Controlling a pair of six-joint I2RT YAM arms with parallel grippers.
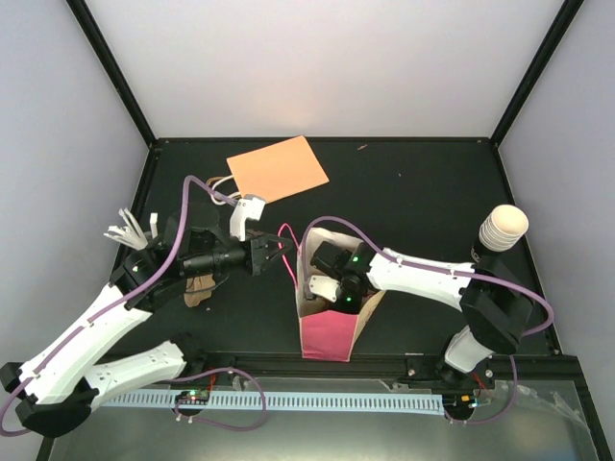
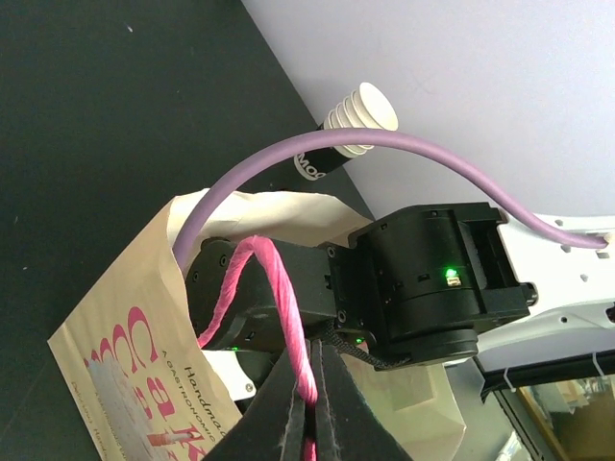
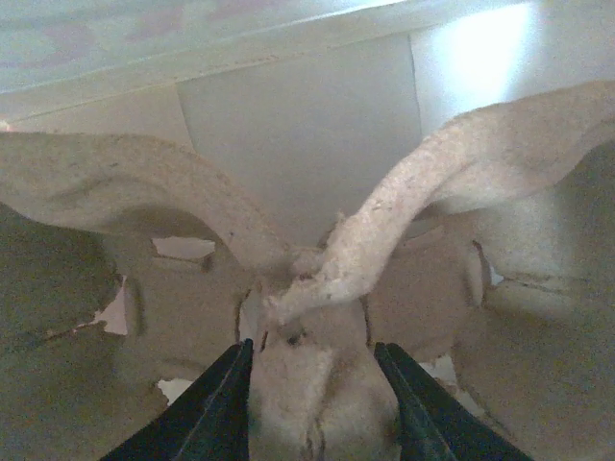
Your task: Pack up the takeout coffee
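A stack of nested paper cups, cream with a dark lower part, stands upright at the right of the table, behind my right arm's elbow; it also shows in the left wrist view [image 2: 360,115]. My left gripper [image 1: 276,255] [image 2: 312,353] is shut on the pink rope handle [image 2: 279,307] of the paper bag [image 1: 327,322]. My right gripper [image 1: 329,281] [image 3: 312,363] reaches down inside the bag, its jaws closed on the centre post of the brown pulp carrier [image 3: 317,288], which rests in the bag.
An orange flat packet [image 1: 278,168] lies at the back centre. A bundle of thin white sticks [image 1: 128,231] lies at the left edge. A brown scrap [image 1: 199,290] lies under my left arm. Black frame posts border the table.
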